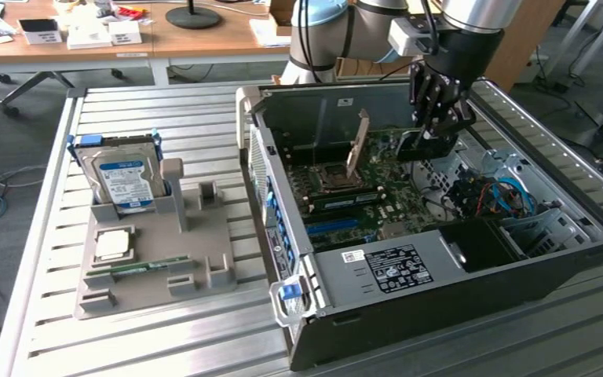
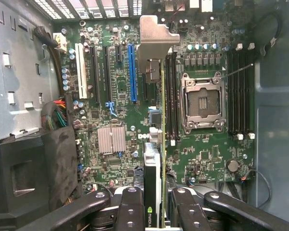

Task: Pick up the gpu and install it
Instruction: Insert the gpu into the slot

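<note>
**Item:** gpu (image 1: pixel 427 147), low-profile card w/ silver bracket (image 2: pixel 156 38) at far end.
**Loc.:** inside open PC case (image 1: pixel 469 314), hanging above motherboard (image 2: pixel 115 96), not seated by the look of it. In wrist view it runs edge-on, between the blue slot (image 2: pixel 132 72) and the black memory slots (image 2: pixel 171 96). Can't tell exactly which slot it sits over.
**Jaws:** clamped on the gpu, one finger (image 2: pixel 130 209) each side of the card.
**Nearby in case:** CPU socket (image 2: pixel 202 103), open and empty, just beside the card's line.
**On bench (image 1: pixel 123 353):** grey holder (image 1: pixel 155 290) w/ hard drive (image 1: pixel 123 177), CPU (image 1: pixel 113 245), memory stick (image 1: pixel 139 267). All well apart from the case.
**Risks (judgement):**
- Card edge off-line w/ its slot: the connector would land on the slot wall or the memory slots, and pressing could bend the board or the card.
- Bracket may catch the case's rear wall if the card comes down tilted.
- Thin card in a narrow grip could pivot or slip under push force.
- Open socket contacts are exposed, and a stray drop there would damage them.
</note>
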Robot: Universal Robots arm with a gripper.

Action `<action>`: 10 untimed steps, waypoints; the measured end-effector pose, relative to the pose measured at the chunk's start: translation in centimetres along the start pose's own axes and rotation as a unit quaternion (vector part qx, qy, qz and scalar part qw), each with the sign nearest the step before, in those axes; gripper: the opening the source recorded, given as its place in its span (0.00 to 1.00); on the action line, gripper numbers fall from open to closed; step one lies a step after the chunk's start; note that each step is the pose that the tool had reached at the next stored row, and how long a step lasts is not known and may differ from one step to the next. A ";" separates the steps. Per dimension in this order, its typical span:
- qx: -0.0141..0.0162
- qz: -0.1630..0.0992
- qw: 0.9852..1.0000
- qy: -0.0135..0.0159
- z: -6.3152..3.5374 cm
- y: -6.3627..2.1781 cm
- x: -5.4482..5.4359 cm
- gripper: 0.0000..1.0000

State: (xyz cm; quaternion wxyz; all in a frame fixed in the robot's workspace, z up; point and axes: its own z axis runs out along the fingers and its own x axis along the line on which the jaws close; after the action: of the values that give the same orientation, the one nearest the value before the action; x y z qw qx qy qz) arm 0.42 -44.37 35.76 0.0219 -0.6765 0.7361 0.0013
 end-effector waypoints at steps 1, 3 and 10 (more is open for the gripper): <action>0.000 0.000 1.000 0.000 0.00 0.00 0.0 0.27; 0.000 0.000 1.000 0.000 0.01 0.00 0.0 0.27; 0.000 0.000 1.000 0.000 0.14 0.00 0.0 0.27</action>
State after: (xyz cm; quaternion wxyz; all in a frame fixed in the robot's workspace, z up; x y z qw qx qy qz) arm 0.42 -44.36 35.62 0.0220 -0.6765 0.7361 0.0014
